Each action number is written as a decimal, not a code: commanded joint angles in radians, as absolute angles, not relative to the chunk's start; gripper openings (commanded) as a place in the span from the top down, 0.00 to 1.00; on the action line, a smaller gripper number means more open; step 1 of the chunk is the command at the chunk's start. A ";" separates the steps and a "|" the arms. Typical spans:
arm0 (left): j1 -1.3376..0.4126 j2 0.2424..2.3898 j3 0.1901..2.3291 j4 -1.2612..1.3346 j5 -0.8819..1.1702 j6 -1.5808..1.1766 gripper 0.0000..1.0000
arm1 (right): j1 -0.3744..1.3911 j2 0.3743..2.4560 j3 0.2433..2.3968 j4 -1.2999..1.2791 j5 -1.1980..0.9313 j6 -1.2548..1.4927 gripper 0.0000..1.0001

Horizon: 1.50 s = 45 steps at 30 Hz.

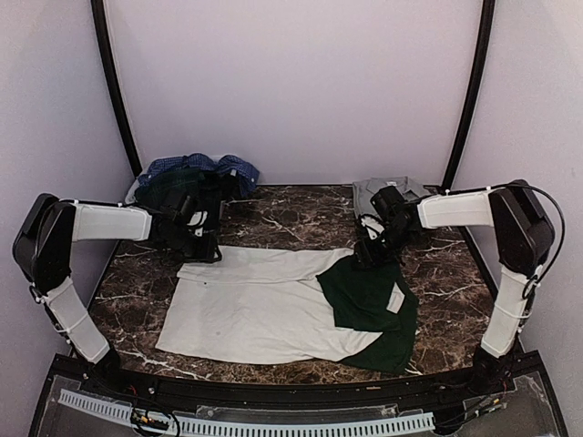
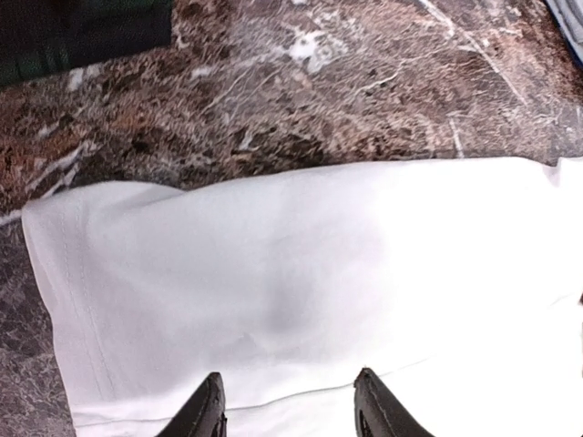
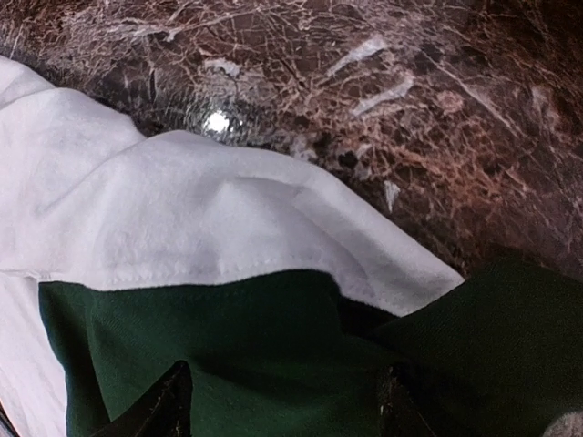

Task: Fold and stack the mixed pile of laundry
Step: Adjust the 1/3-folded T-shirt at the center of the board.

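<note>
A white tee point(image 1: 255, 305) with a dark green garment at its right end lies spread flat in the middle of the marble table. My left gripper point(image 1: 200, 248) hovers over the tee's far left corner. In the left wrist view its fingers point(image 2: 208, 411) stand apart above the white cloth point(image 2: 301, 264), holding nothing. My right gripper point(image 1: 370, 249) is at the tee's far right, over the green garment. The right wrist view shows that gripper point(image 3: 282, 401) open above the green fabric point(image 3: 237, 346), with a white hem point(image 3: 228, 228) just beyond. The rest of the laundry pile point(image 1: 191, 182) sits at the back left.
In the back-left pile a blue checked shirt point(image 1: 205, 166) lies behind a dark green tartan one point(image 1: 178, 189). A grey garment point(image 1: 390, 189) lies at the back right, behind my right wrist. The pale slatted strip point(image 1: 273, 425) runs along the near edge.
</note>
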State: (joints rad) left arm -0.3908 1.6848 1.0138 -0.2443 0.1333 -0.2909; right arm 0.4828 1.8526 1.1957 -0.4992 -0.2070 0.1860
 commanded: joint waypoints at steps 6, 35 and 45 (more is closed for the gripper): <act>-0.319 1.808 1.057 -0.304 0.090 -0.362 0.54 | 0.446 2.065 1.416 -0.442 -0.225 0.122 0.35; -0.540 1.270 0.821 -0.334 0.183 -0.504 0.39 | 0.525 1.435 0.949 -0.492 -0.333 0.326 0.29; -0.789 1.685 1.079 -0.084 0.259 -0.459 0.49 | 0.549 1.379 0.915 -0.497 -0.262 0.296 0.38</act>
